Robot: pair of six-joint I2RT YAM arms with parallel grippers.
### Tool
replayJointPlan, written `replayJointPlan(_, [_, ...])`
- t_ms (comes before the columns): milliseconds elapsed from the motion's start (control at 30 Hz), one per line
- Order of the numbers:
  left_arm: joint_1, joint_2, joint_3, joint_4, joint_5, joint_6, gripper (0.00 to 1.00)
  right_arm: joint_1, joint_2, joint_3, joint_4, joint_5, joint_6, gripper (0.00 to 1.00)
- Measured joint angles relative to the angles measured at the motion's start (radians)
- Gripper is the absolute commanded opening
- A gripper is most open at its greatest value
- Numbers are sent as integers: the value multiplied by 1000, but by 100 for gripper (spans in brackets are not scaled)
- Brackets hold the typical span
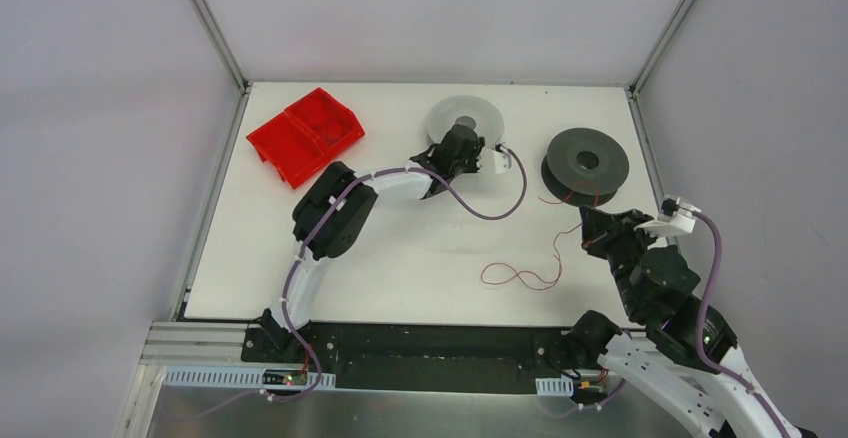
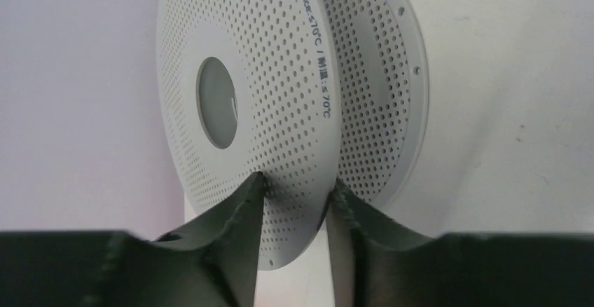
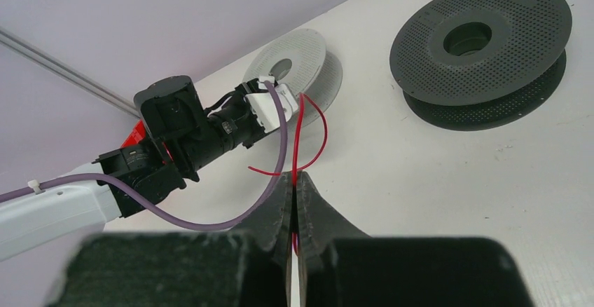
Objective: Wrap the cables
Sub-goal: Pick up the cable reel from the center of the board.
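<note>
Cable (image 1: 517, 277): thin, dark red, lying in loose loops on the white counter (image 1: 400, 258), near the front of the dark grey spool (image 1: 587, 163). One end rises to the right gripper (image 1: 585, 230). In the right wrist view this gripper (image 3: 295, 177) has its fingers pressed together, pinching the cable (image 3: 297, 139), which curls up from the fingertips. The left gripper (image 1: 462, 148) is at the light grey spool (image 1: 465, 113). In the left wrist view its fingers (image 2: 245, 202) stand apart astride one perforated flange of that spool (image 2: 238, 62) (whether they actually clamp it cannot be told). A red bin (image 1: 305, 133) sits at the far left of the counter.
</note>
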Motion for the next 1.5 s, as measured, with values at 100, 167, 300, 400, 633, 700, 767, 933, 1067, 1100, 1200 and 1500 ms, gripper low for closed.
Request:
replayJointPlan(100, [0,3,10,35,-28,29,7,0,0,0,-10,6,7,0])
replayJointPlan(167, [-1,2,13,85,-58,48,3,0,0,0,-13,10,14,0])
replayJointPlan(300, [1,-23,-23,190,-100,47,0,0,4,0,-14,14,29,0])
replayJointPlan(400, [7,-65,-69,217,-121,14,0,0,10,0,-14,14,41,0])
replayJointPlan(633, [6,-238,-102,33,-178,-211,0,0,22,-2,-15,6,73,0])
replayJointPlan(700, [7,-311,-107,-64,-193,-320,0,0,22,-6,-15,1,80,0])
replayJointPlan(767, [6,-382,-118,-163,-198,-419,0,0,22,-13,-15,-8,87,0])
replayJointPlan(933, [6,-590,-211,-389,-190,-684,0,0,22,-18,-22,-42,101,0])
replayJointPlan(1067, [7,-754,-303,-515,-138,-856,0,0,26,-18,-30,-100,103,0])
replayJointPlan(1100, [7,-792,-325,-537,-116,-890,0,0,31,-18,-30,-119,102,0])
replayJointPlan(1200, [6,-877,-372,-581,-35,-965,0,0,58,-20,-23,-185,93,0])
replayJointPlan(1500, [7,-924,-410,-629,148,-1033,0,0,165,-45,51,-414,51,0])
